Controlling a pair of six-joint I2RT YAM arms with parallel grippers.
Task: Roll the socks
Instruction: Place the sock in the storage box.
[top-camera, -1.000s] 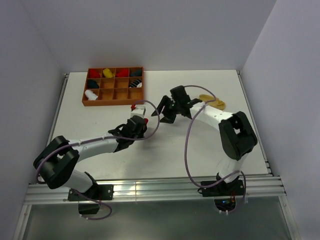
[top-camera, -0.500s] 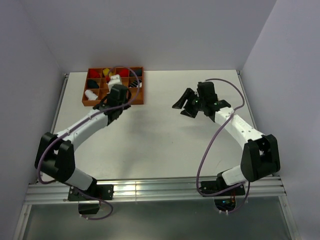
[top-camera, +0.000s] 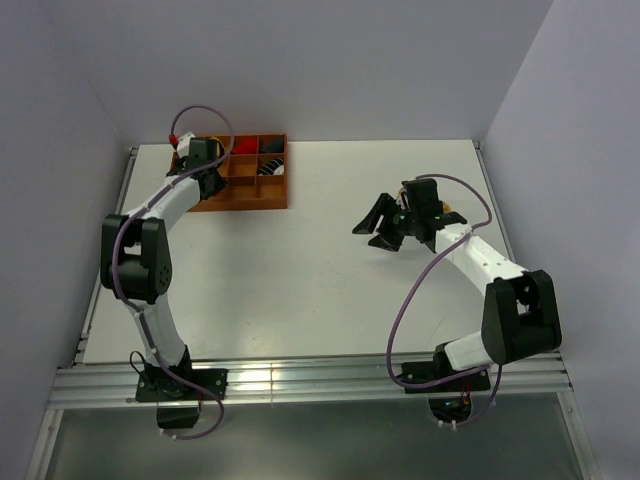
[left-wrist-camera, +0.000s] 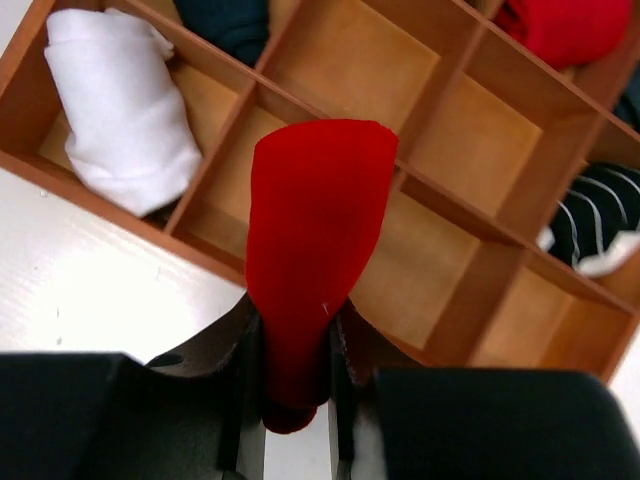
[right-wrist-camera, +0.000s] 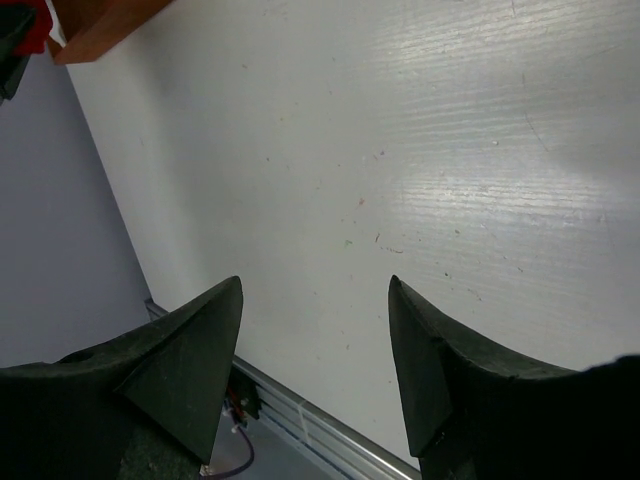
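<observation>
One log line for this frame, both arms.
left gripper: shut on red sock, over tray | right gripper: open, empty, over table

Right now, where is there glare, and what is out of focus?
Top external: a bright reflection on the metal rail at the near edge. Left wrist: table washed out white; red sock sharp, the jaws holding it blurred. Right wrist: a sheen across the table; the open jaws dark and soft.

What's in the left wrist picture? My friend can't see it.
The left gripper holds a red sock above a wooden tray of compartments. A white sock fills one compartment on the left, a striped sock one on the right.
</observation>
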